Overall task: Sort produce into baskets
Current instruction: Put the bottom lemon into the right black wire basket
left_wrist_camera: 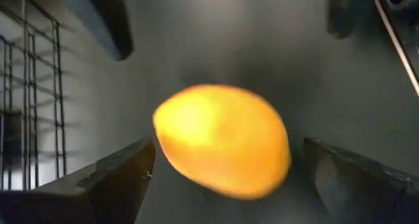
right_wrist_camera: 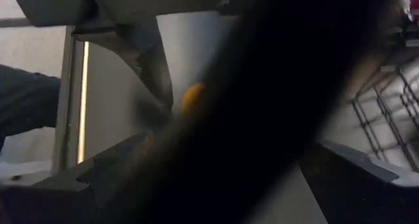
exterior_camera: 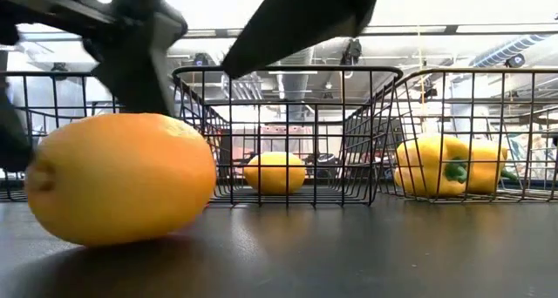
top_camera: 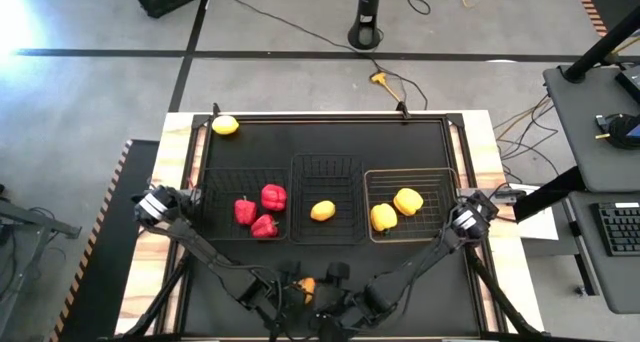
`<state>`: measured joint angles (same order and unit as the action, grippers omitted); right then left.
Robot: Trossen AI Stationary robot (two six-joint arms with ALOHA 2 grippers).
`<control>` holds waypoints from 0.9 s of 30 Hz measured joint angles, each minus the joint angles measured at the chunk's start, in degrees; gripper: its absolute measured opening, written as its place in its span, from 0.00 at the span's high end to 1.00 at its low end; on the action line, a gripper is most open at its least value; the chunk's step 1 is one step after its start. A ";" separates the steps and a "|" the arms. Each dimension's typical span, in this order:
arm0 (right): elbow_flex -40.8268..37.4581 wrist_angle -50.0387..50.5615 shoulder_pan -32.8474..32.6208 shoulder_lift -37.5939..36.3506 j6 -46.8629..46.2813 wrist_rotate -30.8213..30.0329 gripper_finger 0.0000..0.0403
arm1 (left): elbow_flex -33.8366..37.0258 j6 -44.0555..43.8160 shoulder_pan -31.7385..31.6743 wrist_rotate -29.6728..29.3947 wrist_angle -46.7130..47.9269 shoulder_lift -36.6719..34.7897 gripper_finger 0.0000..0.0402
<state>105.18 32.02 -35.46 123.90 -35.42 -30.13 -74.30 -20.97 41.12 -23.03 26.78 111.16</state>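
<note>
Baskets: left (top_camera: 215, 187) three red peppers (top_camera: 260, 211) | middle (top_camera: 327, 172) lemon (top_camera: 322, 211) | right (top_camera: 412, 179) two yellow peppers (top_camera: 395, 209) | hands close together

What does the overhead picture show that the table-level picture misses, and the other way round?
Only the overhead view shows three red peppers in the left basket, a lemon at the table's far edge, and both arms folded toward the near edge. Only the table-level view shows the near lemon large and close, with the room's ceiling behind. Both share the middle basket with its lemon and the yellow peppers in the right basket.
</note>
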 joint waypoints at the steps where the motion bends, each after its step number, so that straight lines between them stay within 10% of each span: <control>1: -0.10 -0.68 0.45 0.02 1.47 0.35 0.10 | 0.00 -0.49 0.34 -0.02 0.73 -0.08 0.08; 12: -0.46 -2.52 4.41 0.09 11.93 7.93 0.10 | 0.20 -8.67 3.95 -4.93 8.35 -0.44 0.08; 27: -1.03 -5.06 4.95 4.32 2.39 9.05 0.10 | 2.46 -15.04 5.25 -10.19 7.56 -0.55 0.08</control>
<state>104.16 26.96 -30.50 128.22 -33.03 -21.07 -71.84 -36.00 46.37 -33.21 34.33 110.61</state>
